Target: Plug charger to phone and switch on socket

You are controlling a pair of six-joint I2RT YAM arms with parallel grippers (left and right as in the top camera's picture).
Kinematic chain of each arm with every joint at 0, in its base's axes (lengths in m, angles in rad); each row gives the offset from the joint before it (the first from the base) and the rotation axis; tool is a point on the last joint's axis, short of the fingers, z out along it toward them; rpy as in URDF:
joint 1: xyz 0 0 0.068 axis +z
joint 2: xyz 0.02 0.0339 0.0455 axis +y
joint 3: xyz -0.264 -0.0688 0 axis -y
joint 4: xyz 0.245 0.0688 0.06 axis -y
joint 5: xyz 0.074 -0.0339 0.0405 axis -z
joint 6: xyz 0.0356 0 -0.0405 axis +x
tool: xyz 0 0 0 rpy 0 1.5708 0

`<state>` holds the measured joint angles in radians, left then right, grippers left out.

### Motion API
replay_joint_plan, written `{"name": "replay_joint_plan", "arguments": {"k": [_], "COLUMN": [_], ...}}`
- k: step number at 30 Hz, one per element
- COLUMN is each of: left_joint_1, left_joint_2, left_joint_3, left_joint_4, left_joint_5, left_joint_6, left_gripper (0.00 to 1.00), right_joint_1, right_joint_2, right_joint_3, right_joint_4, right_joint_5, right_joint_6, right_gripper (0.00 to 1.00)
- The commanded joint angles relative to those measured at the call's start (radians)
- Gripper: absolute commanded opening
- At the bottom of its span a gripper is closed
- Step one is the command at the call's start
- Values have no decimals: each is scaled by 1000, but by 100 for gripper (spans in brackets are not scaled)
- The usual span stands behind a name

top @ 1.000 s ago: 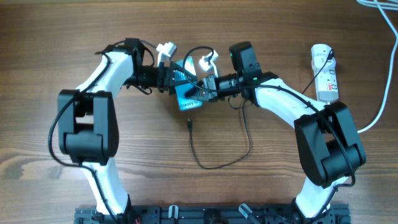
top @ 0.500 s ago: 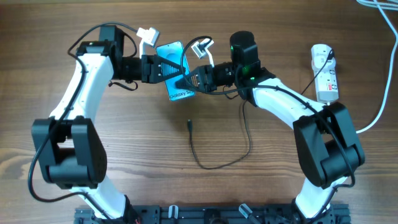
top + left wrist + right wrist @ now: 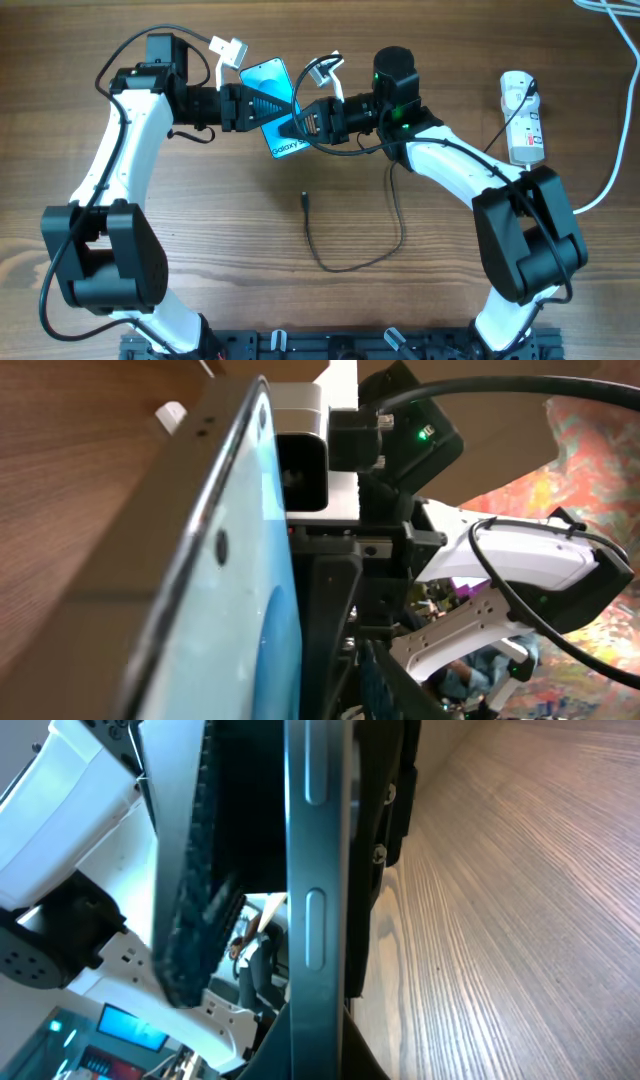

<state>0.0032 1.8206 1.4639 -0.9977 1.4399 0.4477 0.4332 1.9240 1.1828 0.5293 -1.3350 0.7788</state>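
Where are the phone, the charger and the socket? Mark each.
phone [image 3: 266, 78], overhead view, bare blue screen.
charger [image 3: 304, 200], overhead view, loose connector tip.
socket [image 3: 524, 130], overhead view, white body.

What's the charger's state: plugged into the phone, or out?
Out. The charger's tip lies loose on the table, apart from the phone, which is held higher up.
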Motion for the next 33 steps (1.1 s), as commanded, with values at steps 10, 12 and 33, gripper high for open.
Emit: {"name": "replay_joint_plan", "arguments": {"k": [10,12,33], "left_joint_1": [16,17,-77], "left_joint_2": [-82,-82,-71], "left_joint_3": [9,9,5], "left_joint_4": [18,18,-248], "left_joint_5": [137,137,-275], "left_joint_6": [16,16,-190], "left_gripper": [4,4,4], "right_joint_1": [-18,-18,-243], "right_joint_2": [20,20,20], "right_joint_3": [-13,-13,-13], "right_joint_4": [-25,-26,-55], "right_joint_5": [52,50,32], "right_joint_6": [37,36,25], "right_gripper": [4,13,100]}}
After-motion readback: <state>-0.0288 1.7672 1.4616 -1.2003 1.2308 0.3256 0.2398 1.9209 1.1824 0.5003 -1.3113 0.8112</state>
